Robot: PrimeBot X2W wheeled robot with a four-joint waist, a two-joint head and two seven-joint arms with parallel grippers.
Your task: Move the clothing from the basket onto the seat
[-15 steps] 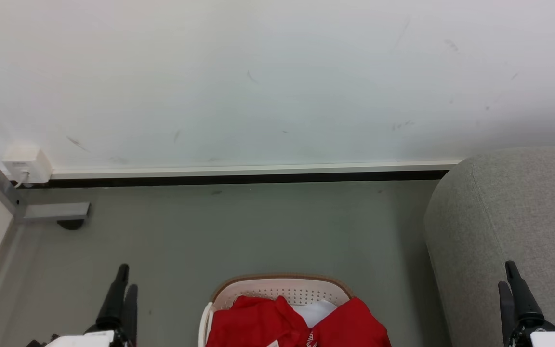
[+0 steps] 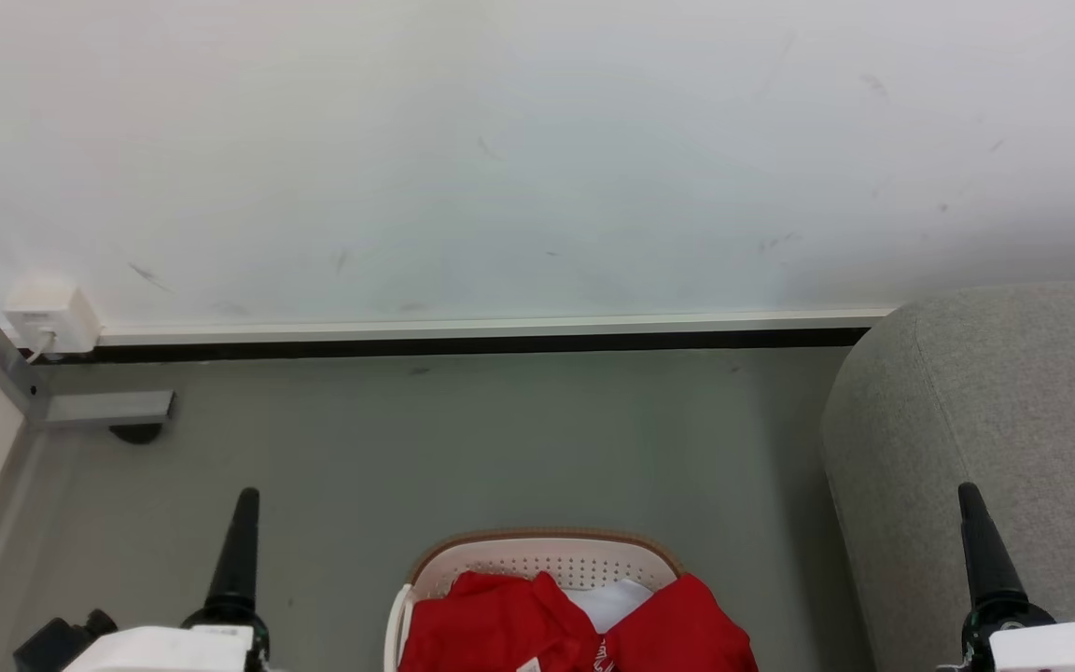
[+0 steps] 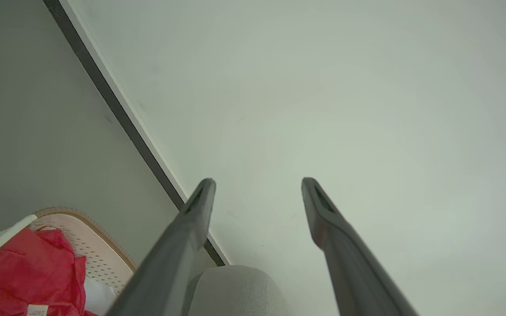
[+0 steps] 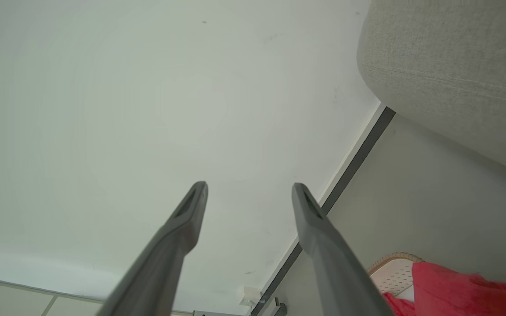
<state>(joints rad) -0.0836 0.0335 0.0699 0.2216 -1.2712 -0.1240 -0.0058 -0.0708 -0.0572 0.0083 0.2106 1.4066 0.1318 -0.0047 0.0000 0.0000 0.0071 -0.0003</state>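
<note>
Clothing (image 2: 575, 625): a red heap with a white piece between two folds, lying in the basket at the bottom centre of the head view. The heap is cut off by the lower edge, so its long axis cannot be told.
Basket (image 2: 547, 546): cream with a tan rim, set on the floor (image 2: 500, 448). Only its far end is seen.
Seat (image 2: 995, 420): grey, to the right of the basket, near it but apart. No garment is seen on the visible part.
Left hand (image 2: 246, 499): fingers spread wide with nothing between them, as shown in its wrist view. It is pointed toward the wall (image 2: 500, 140), left of the basket.
Right hand (image 2: 967, 495): likewise wide and empty, seen against the seat's near flank.
Key relation: the clothing lies between the two hands, below and behind their fingertips. The left hand is judged slightly nearer the basket, the right nearer the seat.
Stage: judged to be the start, with no grasp made yet.
Next move: a turn inward and downward is judged to be required before either hand can reach the heap.
</note>
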